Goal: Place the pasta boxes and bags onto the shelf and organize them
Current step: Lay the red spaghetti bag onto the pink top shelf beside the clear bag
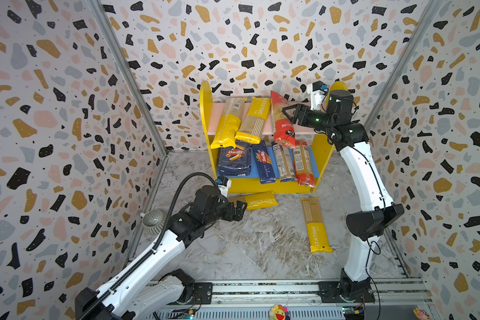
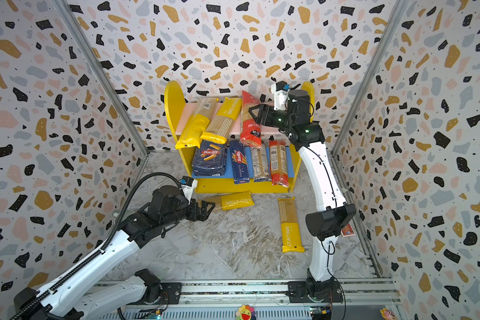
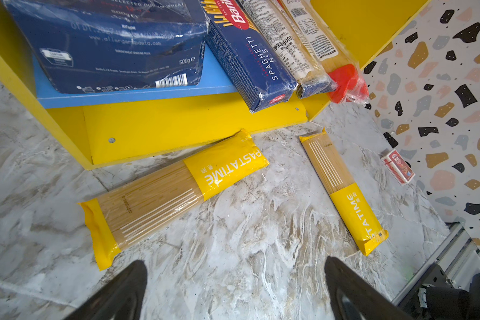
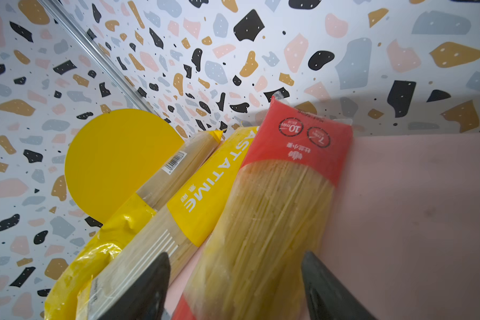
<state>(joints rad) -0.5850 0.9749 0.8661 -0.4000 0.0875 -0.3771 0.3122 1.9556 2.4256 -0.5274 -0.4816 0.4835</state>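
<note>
The shelf (image 1: 205, 110) stands at the back wall. On its pink upper board lie two yellow bags (image 1: 229, 122) (image 1: 255, 119) and a red-and-clear bag (image 4: 275, 210). My right gripper (image 4: 234, 266) is open astride that red bag's middle, fingers apart from it. The blue lower board holds the wide Barilla box (image 1: 234, 159), the narrow one (image 1: 265, 163), a clear bag (image 1: 284, 163) and a red bag (image 1: 304, 163). Two yellow bags lie on the floor, one (image 3: 172, 191) by the shelf foot, another (image 3: 341, 188) further right. My left gripper (image 3: 237, 277) hangs open and empty just short of the nearer one.
A ribbed grey bowl (image 1: 153, 220) sits against the left wall beside my left arm. A small red card pack (image 3: 398, 166) lies at the right wall. Patterned walls close in on three sides, and the arms' rail (image 1: 261, 288) runs along the front.
</note>
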